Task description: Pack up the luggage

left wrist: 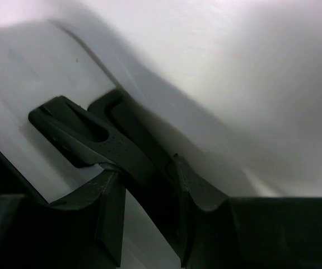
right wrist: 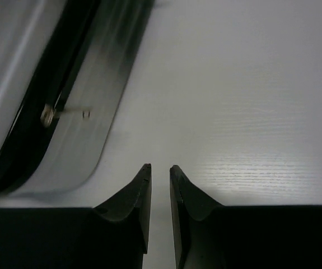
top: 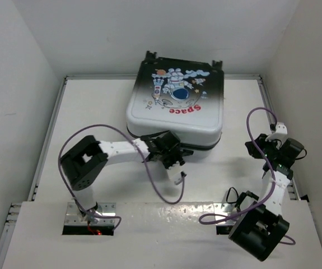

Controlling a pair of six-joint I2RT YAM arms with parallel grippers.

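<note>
The left arm's forearm stretches toward 3 o'clock, putting the left gripper [top: 171, 152] at the 6 o'clock edge of the closed luggage [top: 175, 106], which lies flat at the table's [top: 93, 112] 12 o'clock. The right arm stands folded at 3 o'clock. Only the left wrist view shows fingers [left wrist: 111, 204] straddling a black handle [left wrist: 88, 131], clamped or not cannot be told; only the right wrist view shows the right gripper [right wrist: 159, 168] empty, its jaws a slim gap apart.

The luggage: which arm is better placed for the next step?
Likely left. The left gripper is at the near edge of the luggage, astride a black part of it; the right gripper hangs over the table, apart.
</note>
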